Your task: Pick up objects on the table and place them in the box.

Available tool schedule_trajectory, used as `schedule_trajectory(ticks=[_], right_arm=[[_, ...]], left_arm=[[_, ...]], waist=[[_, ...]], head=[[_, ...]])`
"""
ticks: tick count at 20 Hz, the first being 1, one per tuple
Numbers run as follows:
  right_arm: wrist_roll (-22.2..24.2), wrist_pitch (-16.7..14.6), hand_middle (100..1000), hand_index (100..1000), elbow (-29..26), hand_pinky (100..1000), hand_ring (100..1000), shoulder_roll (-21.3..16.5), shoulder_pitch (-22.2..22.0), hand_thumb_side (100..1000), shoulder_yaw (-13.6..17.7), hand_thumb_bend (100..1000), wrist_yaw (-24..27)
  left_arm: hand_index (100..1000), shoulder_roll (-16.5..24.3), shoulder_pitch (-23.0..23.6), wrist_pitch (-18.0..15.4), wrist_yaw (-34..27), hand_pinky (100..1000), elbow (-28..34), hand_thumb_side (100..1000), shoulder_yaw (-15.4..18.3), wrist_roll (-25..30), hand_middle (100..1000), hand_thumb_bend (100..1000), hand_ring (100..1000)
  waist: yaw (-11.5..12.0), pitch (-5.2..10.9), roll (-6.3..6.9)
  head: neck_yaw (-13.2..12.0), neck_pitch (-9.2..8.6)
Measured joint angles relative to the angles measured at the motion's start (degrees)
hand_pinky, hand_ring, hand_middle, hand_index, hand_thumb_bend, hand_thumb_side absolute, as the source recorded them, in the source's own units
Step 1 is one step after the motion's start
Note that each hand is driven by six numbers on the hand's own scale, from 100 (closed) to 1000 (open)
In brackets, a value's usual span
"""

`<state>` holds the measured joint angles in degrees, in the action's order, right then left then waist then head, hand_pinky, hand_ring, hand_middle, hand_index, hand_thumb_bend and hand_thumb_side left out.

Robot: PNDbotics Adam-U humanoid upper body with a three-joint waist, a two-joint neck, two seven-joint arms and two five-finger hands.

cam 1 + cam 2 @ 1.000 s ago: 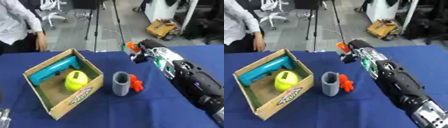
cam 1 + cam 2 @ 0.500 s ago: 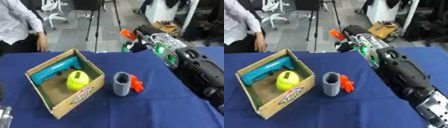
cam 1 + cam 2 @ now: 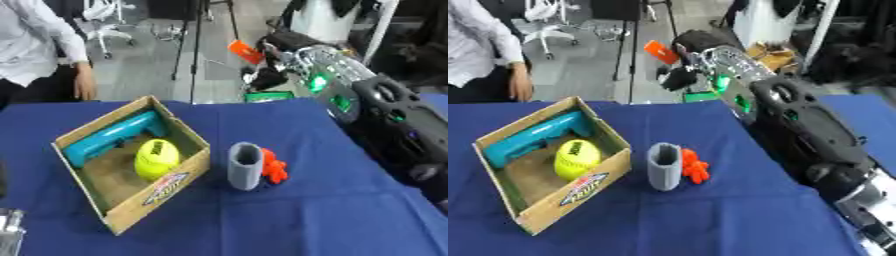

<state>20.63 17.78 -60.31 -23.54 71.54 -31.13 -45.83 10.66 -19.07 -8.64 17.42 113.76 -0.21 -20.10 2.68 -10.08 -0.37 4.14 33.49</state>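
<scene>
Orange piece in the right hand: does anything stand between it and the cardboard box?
Nothing visible blocks the way. The right hand holds the orange piece raised beyond the table's far edge; the cardboard box lies open-topped nearer and to the left. The grey cup stands beside the box, below a raised path.

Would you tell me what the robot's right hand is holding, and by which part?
The right hand holds a small orange object, raised beyond the table's far edge; its fingers grip one end, though the exact hold is blurred.
</scene>
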Motion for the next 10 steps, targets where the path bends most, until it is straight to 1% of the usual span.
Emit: schedule_trajectory(ticks=[5, 10], right_arm=[[1.3, 0.4, 351, 381, -0.4, 842, 848, 0.8, 1.9, 532, -0.4, 100, 0.3], [2.2, 0.2, 348, 378, -0.2, 842, 858, 2.8, 3.4, 531, -0.7, 100, 0.3]], left_arm=[[842, 0.0, 0.0, 0.0, 0.0, 1000, 0.0, 1000, -0.3, 0.0, 906, 100, 924], [842, 0.0, 0.0, 0.0, -0.3, 1000, 0.0, 1000, -0.3, 0.0, 906, 100, 924]], waist=[[1.0, 0.22, -0.21], [2.4, 0.23, -0.48]], head=[[1.1, 0.67], [2.1, 0.73]])
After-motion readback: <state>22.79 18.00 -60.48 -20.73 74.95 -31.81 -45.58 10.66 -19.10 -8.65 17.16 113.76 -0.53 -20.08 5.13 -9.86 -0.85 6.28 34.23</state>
